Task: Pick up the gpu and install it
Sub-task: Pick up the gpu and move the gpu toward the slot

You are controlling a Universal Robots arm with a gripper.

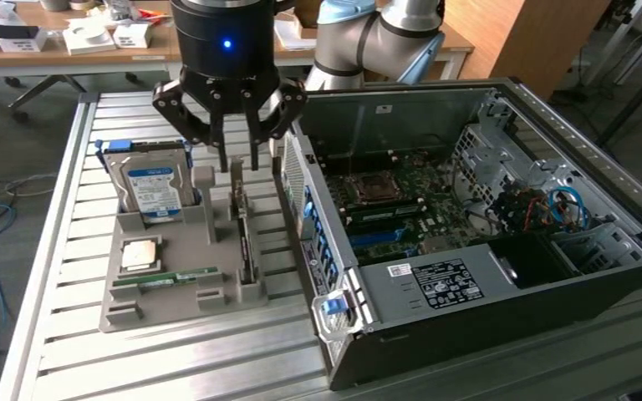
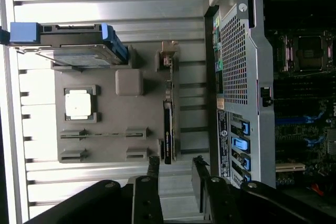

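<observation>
Plainly, little writing is coming through: the hard drive (image 1: 151,188) (image 2: 73,51) is wearing a blue and white label whose print is too small to read, and the computer case (image 1: 488,326) (image 2: 247,77) is showing a white and black sticker (image 1: 441,284) on its upper edge, again with lettering too fine to make out. In the wrist view a narrow printed strip (image 2: 222,140) is running along the case's rear panel beside blue ports, and it is equally unreadable. A small blue light (image 1: 227,43) is glowing on the black body of the gripper (image 1: 240,163) (image 2: 175,167). The gripper's fingers (image 1: 223,159) are standing apart with nothing between them, pointing down over the grey tray (image 1: 176,301) (image 2: 115,114) that is resting on the slatted metal table (image 1: 187,359) (image 2: 105,3). The gpu (image 1: 245,242) (image 2: 168,129) is standing on edge in a slot of that tray, on the side nearest the case, with its pale bracket at the end closest to the fingers. The card is sitting just below the gripper and in line with the gap between the fingertips; whether they are touching it I cannot tell. Sharing the tray, the hard drive is standing upright at the exterior view's left, while a square processor chip (image 1: 140,255) (image 2: 79,103) is lying flat and a slim green memory stick (image 1: 167,277) (image 2: 100,135) is standing on edge.
</observation>
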